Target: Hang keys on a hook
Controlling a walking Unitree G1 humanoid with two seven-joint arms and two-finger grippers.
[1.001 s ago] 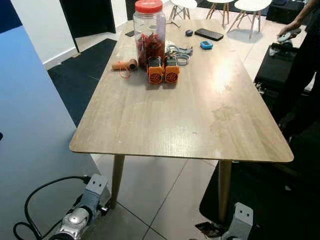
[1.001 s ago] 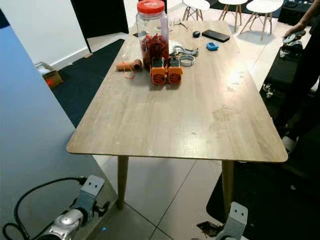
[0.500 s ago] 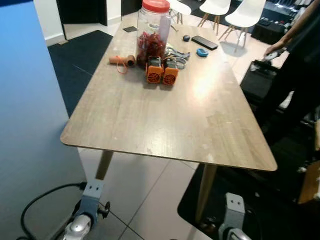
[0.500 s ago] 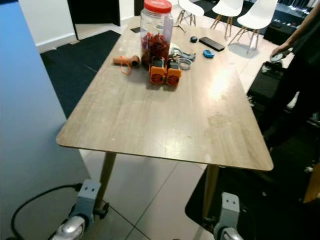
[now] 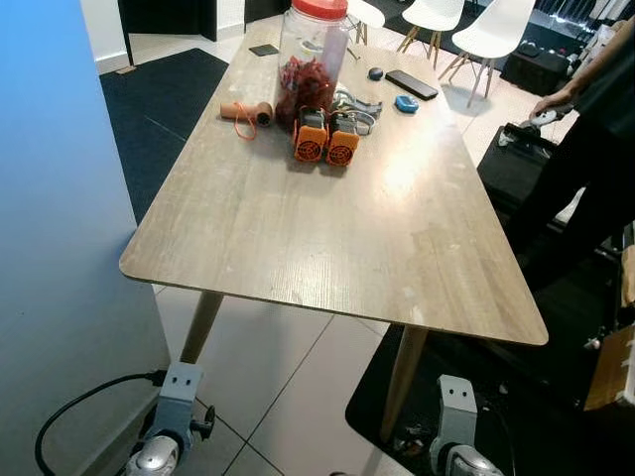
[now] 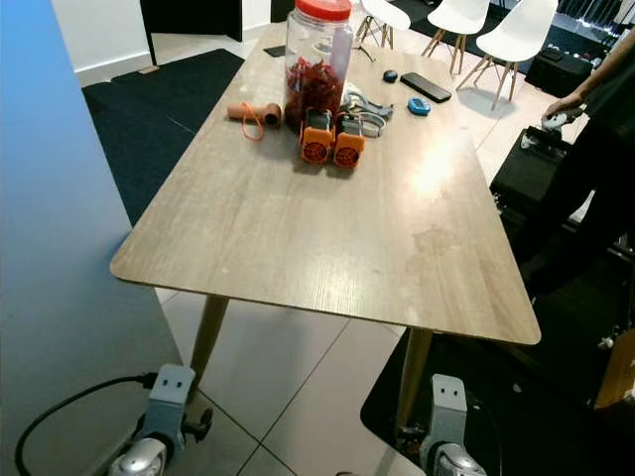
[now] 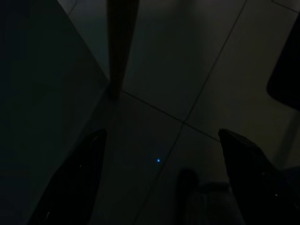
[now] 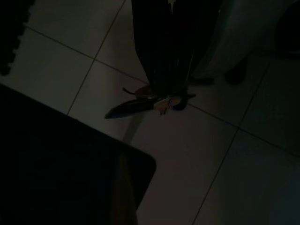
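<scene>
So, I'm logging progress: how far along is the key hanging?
Done: the right end effector, low over the floor tiles, is shut on what looks like the keys. In hand: nothing more; the left end effector hangs open and idle. Left: reaching a hook and hanging them.

We're looking at what reads as an office or studio room rather than a home. A long wooden worktop (image 5: 327,218) on slanted legs is standing on pale floor tiles (image 5: 288,377), with dark carpet (image 5: 159,109) lying beside it. White moulded chairs (image 5: 491,30) are grouped at the far end. A blue partition panel (image 5: 60,198) is running along the left, and a person in dark clothes (image 5: 590,129) is standing at black equipment cases (image 5: 516,159).
</scene>
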